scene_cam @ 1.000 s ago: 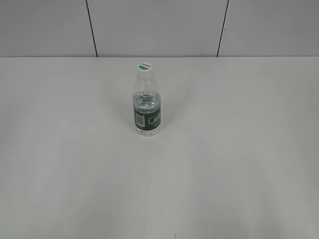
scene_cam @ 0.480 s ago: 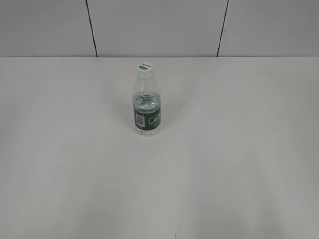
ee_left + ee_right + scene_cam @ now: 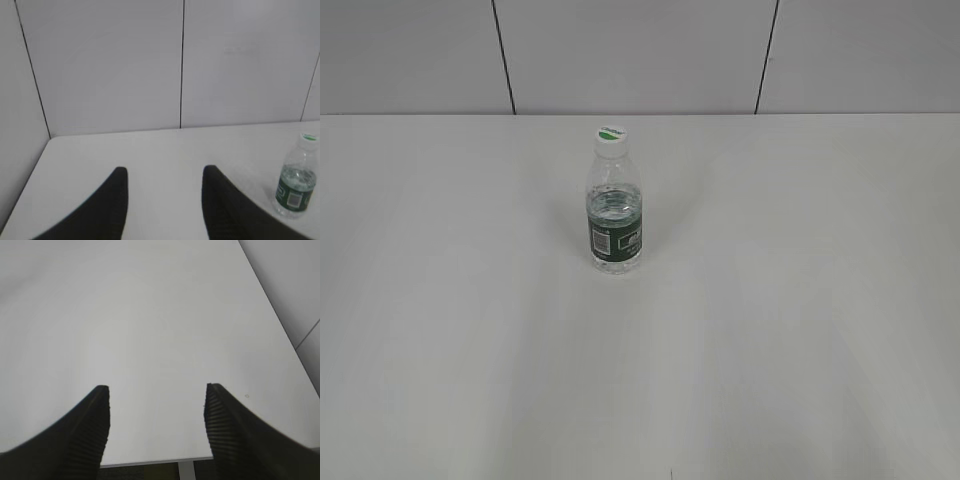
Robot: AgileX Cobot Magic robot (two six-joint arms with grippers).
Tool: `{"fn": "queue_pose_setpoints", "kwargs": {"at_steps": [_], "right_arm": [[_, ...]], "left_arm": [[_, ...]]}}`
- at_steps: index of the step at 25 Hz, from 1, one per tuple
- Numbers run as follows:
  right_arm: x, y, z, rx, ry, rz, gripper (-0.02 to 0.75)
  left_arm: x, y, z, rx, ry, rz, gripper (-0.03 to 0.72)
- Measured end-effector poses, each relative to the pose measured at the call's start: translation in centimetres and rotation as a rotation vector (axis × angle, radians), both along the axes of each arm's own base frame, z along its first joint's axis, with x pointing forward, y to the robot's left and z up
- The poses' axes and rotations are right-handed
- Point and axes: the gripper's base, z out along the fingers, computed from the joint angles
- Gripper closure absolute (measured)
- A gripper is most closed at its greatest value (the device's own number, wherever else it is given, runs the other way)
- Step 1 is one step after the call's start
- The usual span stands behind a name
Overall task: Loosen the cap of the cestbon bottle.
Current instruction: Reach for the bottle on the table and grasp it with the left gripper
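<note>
The cestbon bottle (image 3: 614, 225) stands upright on the white table (image 3: 770, 330), a little left of centre and towards the back. Its white cap (image 3: 611, 137) with the green mark sits on top. The bottle also shows in the left wrist view (image 3: 296, 184) at the far right, with its cap (image 3: 309, 138). My left gripper (image 3: 165, 172) is open and empty, well to the left of the bottle. My right gripper (image 3: 156, 389) is open and empty over bare table; the bottle is out of that view. Neither gripper shows in the exterior view.
Grey wall panels (image 3: 640, 55) with dark seams stand behind the table. In the left wrist view the table's left edge (image 3: 30, 185) runs along a side wall. In the right wrist view a table edge (image 3: 150, 461) lies just below the fingertips.
</note>
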Motion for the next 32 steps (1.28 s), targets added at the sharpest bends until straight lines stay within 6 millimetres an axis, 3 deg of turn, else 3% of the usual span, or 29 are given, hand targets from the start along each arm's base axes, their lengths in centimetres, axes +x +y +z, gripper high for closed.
{"fn": "queue_pose_setpoints", "kwargs": {"at_steps": [7, 13, 17, 22, 32], "right_arm": [[0.0, 0.0, 0.0, 0.0, 0.0, 0.0, 0.279], [0.0, 0.0, 0.0, 0.0, 0.0, 0.0, 0.279], [0.0, 0.0, 0.0, 0.0, 0.0, 0.0, 0.279], [0.0, 0.0, 0.0, 0.0, 0.0, 0.0, 0.279], [0.0, 0.0, 0.0, 0.0, 0.0, 0.0, 0.279]], "left_arm": [[6.6, -0.3, 1.8, 0.022, -0.051, -0.004, 0.376], [13.2, -0.6, 1.3, 0.029, -0.055, -0.009, 0.376], [18.0, -0.8, -0.9, 0.038, -0.012, -0.015, 0.376], [22.5, -1.0, -3.9, 0.036, -0.002, -0.021, 0.376], [28.3, -2.0, -10.9, -0.04, -0.03, -0.098, 0.376]]}}
